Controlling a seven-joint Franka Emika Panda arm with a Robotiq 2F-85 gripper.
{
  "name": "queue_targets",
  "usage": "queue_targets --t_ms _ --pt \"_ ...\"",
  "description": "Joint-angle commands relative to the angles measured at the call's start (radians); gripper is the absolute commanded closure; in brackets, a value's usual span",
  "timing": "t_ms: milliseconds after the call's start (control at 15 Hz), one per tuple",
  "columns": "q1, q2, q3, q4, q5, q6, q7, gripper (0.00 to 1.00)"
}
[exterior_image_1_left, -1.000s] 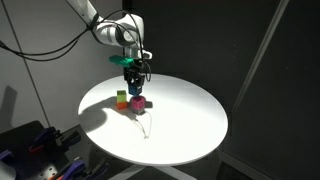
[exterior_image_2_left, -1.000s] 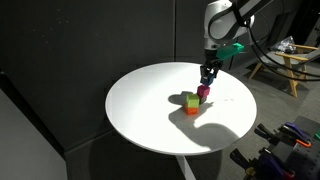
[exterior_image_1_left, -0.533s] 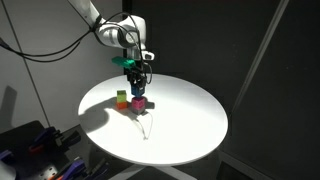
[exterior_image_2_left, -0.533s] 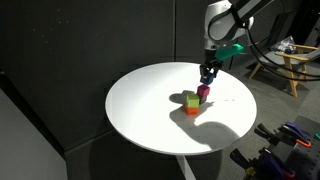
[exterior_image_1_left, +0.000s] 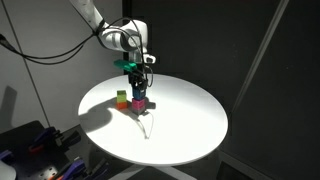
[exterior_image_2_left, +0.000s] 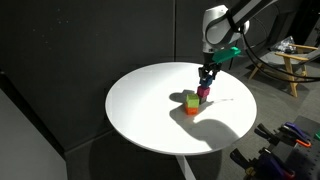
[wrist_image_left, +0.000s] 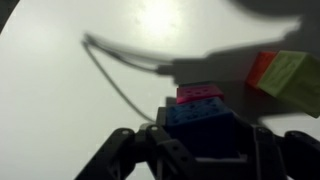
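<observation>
My gripper (exterior_image_1_left: 139, 86) (exterior_image_2_left: 204, 83) (wrist_image_left: 204, 135) is shut on a blue block (wrist_image_left: 203, 128) (exterior_image_1_left: 139, 93), held right over a magenta block (wrist_image_left: 199, 94) (exterior_image_1_left: 140, 103) (exterior_image_2_left: 203, 92) that sits on a dark grey block on the round white table (exterior_image_1_left: 180, 125) (exterior_image_2_left: 140, 110). From the wrist view I cannot tell whether the blue block touches the magenta one or hangs just above it. Beside them stands a light green block (wrist_image_left: 291, 79) (exterior_image_1_left: 122, 97) (exterior_image_2_left: 190, 99) on top of an orange block (wrist_image_left: 261, 67) (exterior_image_2_left: 190, 110).
A thin line, a cable or a mark (wrist_image_left: 110, 75) (exterior_image_1_left: 146, 122), runs across the tabletop near the blocks. Dark walls stand behind part of the table. Equipment with coloured parts (exterior_image_1_left: 45, 150) (exterior_image_2_left: 275, 150) sits low beside the table, and a chair (exterior_image_2_left: 285, 60) stands behind.
The gripper with the blue block has shifted slightly, toward the magenta block. The other blocks have not moved.
</observation>
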Motion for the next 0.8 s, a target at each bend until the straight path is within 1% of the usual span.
queue_targets --t_ms 0,200,267,333,467,533,733 --pt "0.005 0.025 -0.005 0.031 -0.016 -0.007 0.023 0.66" --pt "0.007 0.03 -0.006 0.032 -0.019 -0.009 0.022 0.66" --pt "0.008 0.031 -0.007 0.031 -0.022 -0.009 0.022 0.31" --pt "0.008 0.032 -0.007 0.033 -0.02 -0.012 0.022 0.16" --pt "0.008 0.032 -0.009 0.033 -0.022 -0.011 0.023 0.02" --pt "0.009 0.029 -0.01 0.029 -0.025 -0.007 0.024 0.0" --pt "0.01 0.002 -0.009 0.017 -0.023 -0.013 0.027 0.0"
